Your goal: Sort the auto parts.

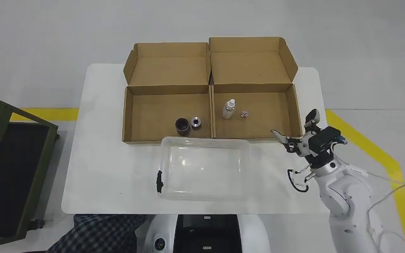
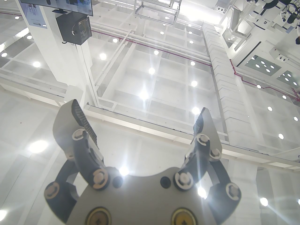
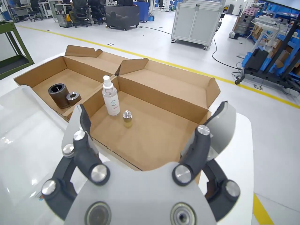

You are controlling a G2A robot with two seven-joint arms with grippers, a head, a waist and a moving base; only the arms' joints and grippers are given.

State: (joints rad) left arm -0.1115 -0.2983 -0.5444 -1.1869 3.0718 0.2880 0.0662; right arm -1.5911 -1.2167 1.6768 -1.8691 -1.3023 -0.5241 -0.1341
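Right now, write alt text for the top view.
Two open cardboard boxes on a table: one holds a dark cylinder and metal ring, the other a spray bottle and small metal fitting. The open right gripper hovers nearby.

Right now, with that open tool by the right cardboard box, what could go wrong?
1. The spray bottle stands upright close beside the small metal part. The open right tool, reaching for either, might tip the bottle.
2. The tool hangs near the front wall of the right box and could catch the cardboard on the way in.
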